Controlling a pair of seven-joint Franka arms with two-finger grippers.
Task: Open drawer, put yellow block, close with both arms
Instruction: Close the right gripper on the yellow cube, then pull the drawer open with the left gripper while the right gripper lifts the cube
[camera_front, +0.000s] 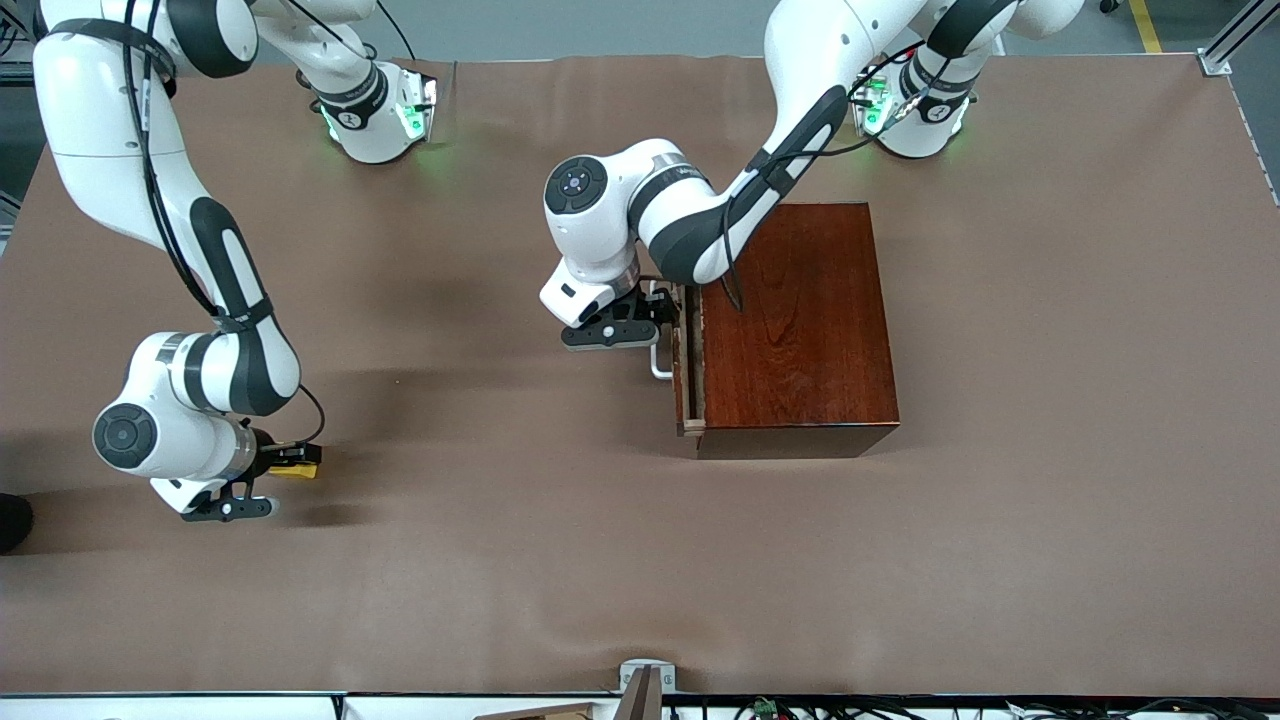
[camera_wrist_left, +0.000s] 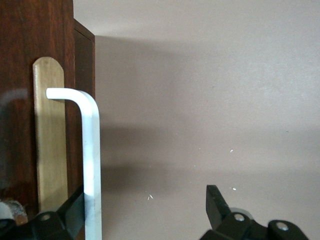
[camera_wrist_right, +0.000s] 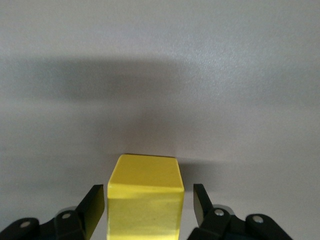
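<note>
While the left tool straddled the drawer handle with fingers wide, the right tool sat near the table edge at the right arm's end, fingers flanking the yellow block, slim gaps visible.

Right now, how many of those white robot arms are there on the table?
2. The right arm bends low by the yellow block; the left arm reaches to the drawer handle on the wooden box.
</note>
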